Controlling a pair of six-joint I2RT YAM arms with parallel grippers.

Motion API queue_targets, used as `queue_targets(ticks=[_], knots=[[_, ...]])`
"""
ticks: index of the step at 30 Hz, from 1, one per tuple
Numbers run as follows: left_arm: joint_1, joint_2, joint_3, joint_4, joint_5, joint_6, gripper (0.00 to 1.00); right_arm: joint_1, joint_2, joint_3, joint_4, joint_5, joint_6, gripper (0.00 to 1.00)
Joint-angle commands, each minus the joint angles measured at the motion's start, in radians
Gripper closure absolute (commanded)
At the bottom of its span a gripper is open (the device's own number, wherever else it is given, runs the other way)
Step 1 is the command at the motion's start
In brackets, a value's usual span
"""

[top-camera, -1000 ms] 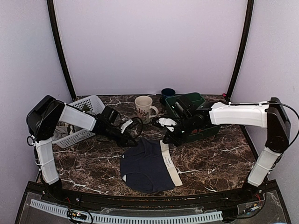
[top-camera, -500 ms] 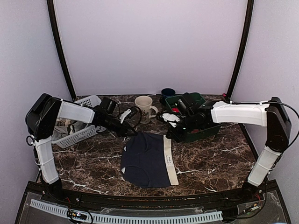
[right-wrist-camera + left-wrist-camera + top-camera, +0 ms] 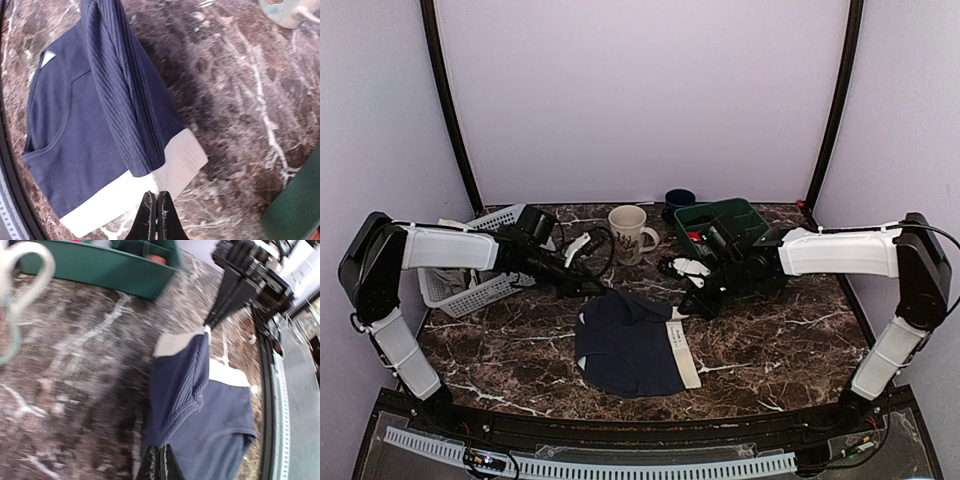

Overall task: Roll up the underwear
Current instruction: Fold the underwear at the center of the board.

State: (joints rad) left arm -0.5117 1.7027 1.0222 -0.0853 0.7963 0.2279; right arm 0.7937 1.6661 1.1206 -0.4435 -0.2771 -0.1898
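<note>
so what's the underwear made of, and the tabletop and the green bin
Underwear: soft knit cloth, likely cotton; fine ribs show on the folded edge, matte navy. Tabletop: dark stone look with white veins, marble or a printed laminate. Green bin: smooth, stiff walls, probably moulded plastic.

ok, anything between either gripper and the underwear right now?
Nothing visible. The left gripper and right gripper are both shut on the underwear at its far edge, one at each end of the raised fold. The mug, green bin and basket sit farther back on the table, clear of it.
</note>
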Motion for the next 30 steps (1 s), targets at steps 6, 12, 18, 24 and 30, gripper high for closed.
queue_targets(ticks=[6,12,18,24,30], knots=[[-0.165,-0.056,-0.11,-0.18,-0.105,0.073,1.0,0.083,-0.065,-0.168,0.031,-0.08,0.03,1.0],[-0.212,0.001,-0.107,-0.21,-0.195,0.107,1.0,0.121,-0.016,-0.239,0.089,-0.064,0.053,1.0],[-0.21,0.104,-0.054,-0.25,-0.305,0.167,1.0,0.124,0.091,-0.17,0.073,-0.028,0.062,1.0],[-0.152,0.124,-0.003,-0.199,-0.313,0.148,1.0,0.083,0.134,-0.116,0.051,0.01,0.064,1.0],[-0.131,0.079,0.04,-0.221,-0.297,0.198,1.0,0.049,0.102,-0.021,-0.015,0.006,0.033,1.0]])
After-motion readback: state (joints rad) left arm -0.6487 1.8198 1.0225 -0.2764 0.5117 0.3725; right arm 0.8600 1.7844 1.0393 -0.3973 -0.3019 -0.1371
